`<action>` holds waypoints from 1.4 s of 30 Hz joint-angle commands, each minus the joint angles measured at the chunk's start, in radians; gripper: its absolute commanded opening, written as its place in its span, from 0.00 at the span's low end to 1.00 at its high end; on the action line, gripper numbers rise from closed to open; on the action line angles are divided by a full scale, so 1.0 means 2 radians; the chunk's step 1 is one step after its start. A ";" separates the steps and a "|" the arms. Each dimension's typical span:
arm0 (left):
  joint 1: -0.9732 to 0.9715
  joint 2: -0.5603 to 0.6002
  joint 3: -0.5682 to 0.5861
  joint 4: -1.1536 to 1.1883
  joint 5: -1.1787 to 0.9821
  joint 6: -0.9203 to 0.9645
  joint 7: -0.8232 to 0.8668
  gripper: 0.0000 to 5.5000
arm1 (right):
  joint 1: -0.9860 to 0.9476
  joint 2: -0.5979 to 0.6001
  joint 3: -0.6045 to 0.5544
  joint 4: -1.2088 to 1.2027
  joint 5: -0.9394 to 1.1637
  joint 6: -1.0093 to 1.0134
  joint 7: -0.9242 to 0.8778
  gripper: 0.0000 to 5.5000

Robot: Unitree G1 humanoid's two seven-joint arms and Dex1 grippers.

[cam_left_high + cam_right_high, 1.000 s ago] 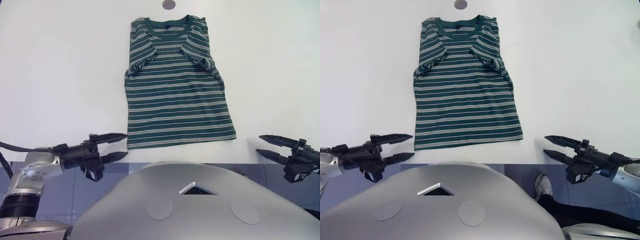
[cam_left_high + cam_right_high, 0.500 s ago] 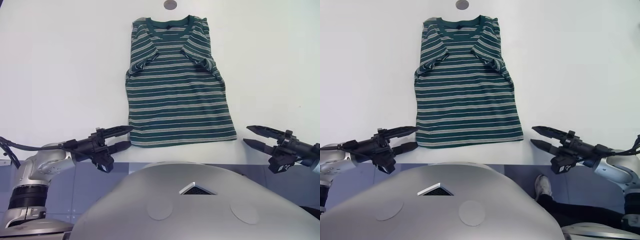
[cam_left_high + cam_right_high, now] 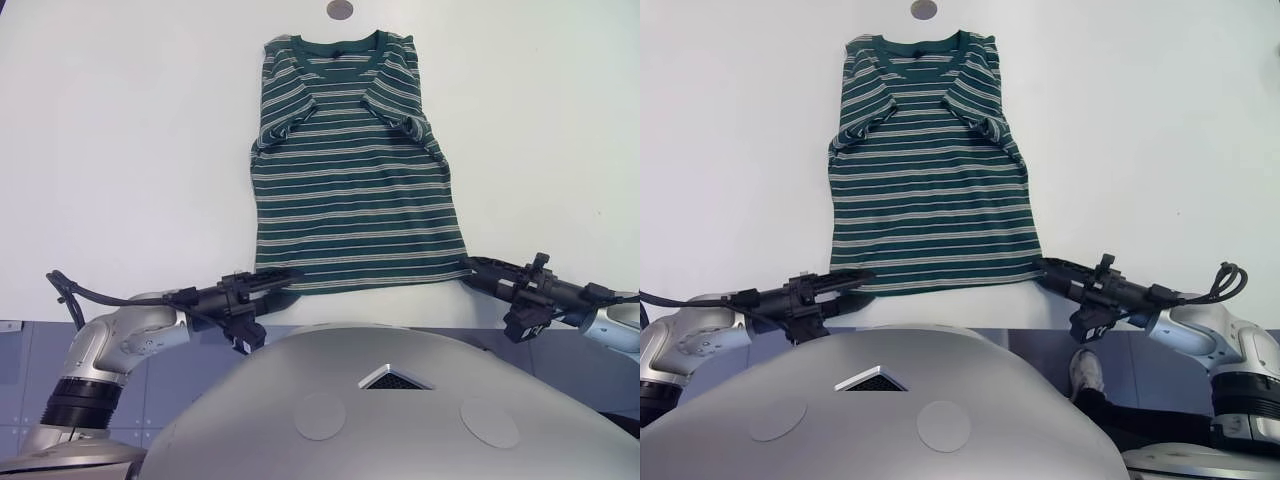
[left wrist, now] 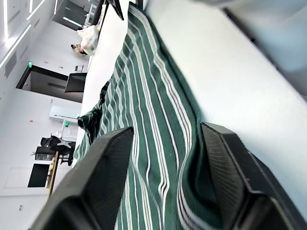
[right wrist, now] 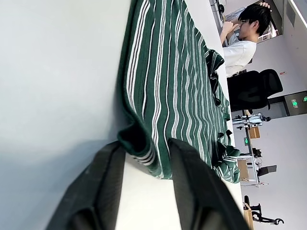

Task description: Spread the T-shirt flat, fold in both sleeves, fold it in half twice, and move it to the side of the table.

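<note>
- Green-and-white striped T-shirt [image 3: 350,170] lies spread flat near the middle of the white desk [image 3: 120,150], collar at the far edge and hem [image 3: 360,281] nearest the robot.
- Both sleeves are folded in: the left sleeve [image 3: 285,122] and the right sleeve [image 3: 405,112] lie across the chest, so the body has a roughly straight-sided outline. By that, the spreading and sleeve steps look done.
- No half-fold shows; the shirt lies at full length, so both halvings and the move to the side of the desk are left.
- Left hand [image 3: 285,282] sits low at the hem's left corner. In the left wrist view its fingers [image 4: 108,182] are spread wide with the striped edge between them, not clamped.
- Right hand [image 3: 470,272] sits at the hem's right corner. Its fingers [image 5: 96,191] are also apart, straddling the corner of the cloth; it is hard to tell whether they touch the fabric yet.
- Judging from this, the first half-fold is about to begin, with both corners framed for a pinch.
</note>
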 commanded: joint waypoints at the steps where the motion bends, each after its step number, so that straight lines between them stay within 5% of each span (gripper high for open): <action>1: 0.026 0.027 -0.023 0.057 0.099 0.044 -0.004 0.33 | -0.016 -0.011 0.016 0.015 -0.015 0.021 -0.006 0.15; 5: 0.004 0.032 -0.028 0.075 0.108 0.064 0.019 0.23 | -0.031 -0.015 0.028 0.016 -0.004 0.033 -0.009 0.00; 10: -0.069 0.096 -0.036 0.145 0.062 0.055 0.002 0.16 | -0.022 -0.006 0.032 0.004 -0.004 0.053 -0.022 0.00; 17: -0.083 0.132 -0.096 0.148 -0.014 0.057 -0.049 0.05 | -0.044 -0.010 0.055 -0.004 0.012 0.075 -0.024 0.00; 21: -0.116 0.137 -0.083 0.139 -0.093 0.015 -0.018 0.00 | -0.032 -0.001 0.058 -0.017 0.010 0.091 -0.034 0.00; 29: -0.120 0.179 -0.005 0.164 -0.120 -0.110 0.029 0.20 | 0.027 0.018 0.056 -0.060 -0.010 0.127 -0.069 0.00; 35: -0.070 0.211 0.002 0.154 -0.009 -0.060 -0.010 0.20 | 0.068 0.025 0.055 -0.093 -0.016 0.153 -0.083 0.00; 42: 0.019 0.181 0.021 0.031 0.002 0.008 -0.012 0.24 | 0.087 0.028 0.063 -0.119 -0.017 0.172 -0.090 0.00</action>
